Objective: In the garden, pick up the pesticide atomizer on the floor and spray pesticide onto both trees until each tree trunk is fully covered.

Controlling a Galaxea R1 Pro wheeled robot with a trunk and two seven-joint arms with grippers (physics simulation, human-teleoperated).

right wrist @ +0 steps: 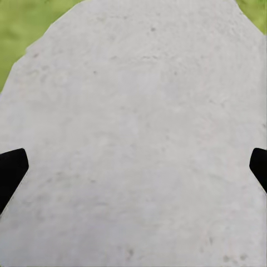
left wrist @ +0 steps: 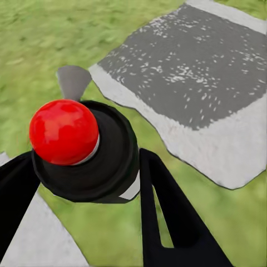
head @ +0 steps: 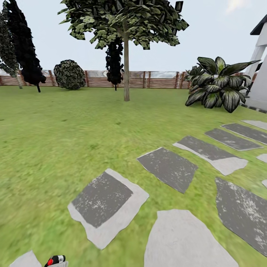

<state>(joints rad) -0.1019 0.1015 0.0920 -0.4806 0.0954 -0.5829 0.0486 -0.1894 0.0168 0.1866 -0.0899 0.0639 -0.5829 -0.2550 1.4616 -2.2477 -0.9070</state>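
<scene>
The left gripper (left wrist: 83,183) has its jaws closed around the pesticide atomizer (left wrist: 83,150), one black finger on each side of the dark bottle, the red top facing the wrist camera; the bottle hangs above grass beside a grey paving stone (left wrist: 194,83). In the head view the same atomizer (head: 55,260) peeks in at the lower edge, its red top just visible, near the closest stone slab (head: 105,204) and far short of the tree. The right gripper (right wrist: 133,167) holds nothing: its jaws are spread wide, only the two dark fingertips showing at the sides, with a pale slab (right wrist: 133,122) beneath. So the pick-up appears done. Spraying, as far as I can judge, has not begun: no white specks of pesticide are visible anywhere. One tree trunk (head: 127,70) stands across the lawn (head: 55,129), well beyond the slabs and in front of the wooden fence (head: 148,79), its bark looking bare. A broad-leaved plant (head: 217,83) sits to the trunk's right, a round bush (head: 69,75) and dark cypress-like trees (head: 22,44) to its left. The remaining work is large: reach this trunk, cover it, then do the same for a second tree.
</scene>
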